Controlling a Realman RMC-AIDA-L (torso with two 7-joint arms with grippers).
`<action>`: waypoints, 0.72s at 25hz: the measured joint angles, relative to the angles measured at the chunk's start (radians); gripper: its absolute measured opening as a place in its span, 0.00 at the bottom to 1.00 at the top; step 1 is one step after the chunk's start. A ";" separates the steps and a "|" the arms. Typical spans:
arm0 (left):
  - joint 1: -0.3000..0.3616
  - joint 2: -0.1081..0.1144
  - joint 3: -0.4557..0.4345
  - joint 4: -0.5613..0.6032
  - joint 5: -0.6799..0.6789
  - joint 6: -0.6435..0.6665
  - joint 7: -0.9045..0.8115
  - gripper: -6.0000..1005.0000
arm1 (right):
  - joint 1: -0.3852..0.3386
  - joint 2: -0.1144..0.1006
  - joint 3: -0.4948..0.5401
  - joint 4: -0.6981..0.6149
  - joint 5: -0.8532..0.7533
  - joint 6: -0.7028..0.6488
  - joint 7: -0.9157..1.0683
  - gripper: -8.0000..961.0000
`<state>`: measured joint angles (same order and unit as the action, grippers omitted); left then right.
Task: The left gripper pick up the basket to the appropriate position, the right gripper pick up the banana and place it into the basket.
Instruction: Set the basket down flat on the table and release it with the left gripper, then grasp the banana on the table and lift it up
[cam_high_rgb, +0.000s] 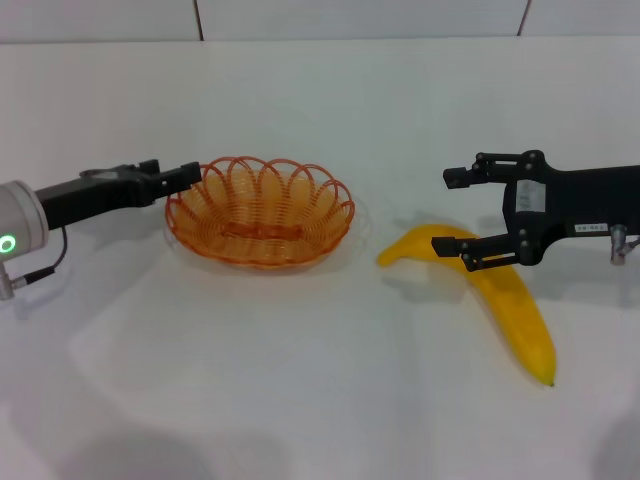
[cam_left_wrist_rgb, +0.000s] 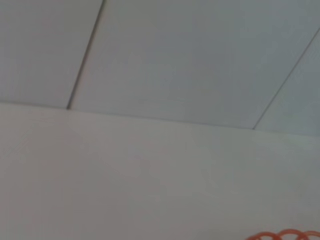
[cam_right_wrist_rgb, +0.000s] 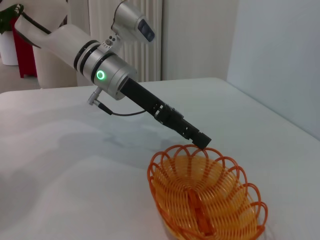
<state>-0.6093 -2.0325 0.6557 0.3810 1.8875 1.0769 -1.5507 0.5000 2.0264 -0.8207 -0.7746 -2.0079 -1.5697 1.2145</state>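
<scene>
The orange wire basket (cam_high_rgb: 260, 215) stands on the white table, left of centre. My left gripper (cam_high_rgb: 187, 177) reaches in from the left, and its fingers are opening at the basket's left rim. The right wrist view shows that gripper (cam_right_wrist_rgb: 201, 140) at the rim of the basket (cam_right_wrist_rgb: 206, 200). A strip of the rim shows in the left wrist view (cam_left_wrist_rgb: 286, 235). The yellow banana (cam_high_rgb: 515, 305) lies flat to the right of the basket. My right gripper (cam_high_rgb: 453, 212) is open over the banana's near-basket end, one finger in front of it.
The white table (cam_high_rgb: 300, 400) has free room in front of the basket and the banana. A white wall with seams (cam_high_rgb: 200, 18) runs along the back. The left arm's grey housing with a green light (cam_high_rgb: 10, 243) is at the left edge.
</scene>
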 joint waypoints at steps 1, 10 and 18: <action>0.004 0.000 0.001 0.007 -0.002 0.000 0.006 0.59 | 0.000 0.000 0.000 0.000 0.000 0.000 0.000 0.90; 0.030 -0.001 0.007 0.050 0.008 0.007 0.113 0.87 | -0.001 0.000 0.000 0.000 0.000 -0.001 0.004 0.90; 0.119 -0.004 0.004 0.081 -0.091 0.090 0.366 0.92 | -0.005 0.000 0.001 0.001 0.000 0.000 0.000 0.90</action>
<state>-0.4907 -2.0365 0.6595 0.4625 1.7962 1.1666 -1.1846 0.4951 2.0267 -0.8193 -0.7731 -2.0079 -1.5699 1.2144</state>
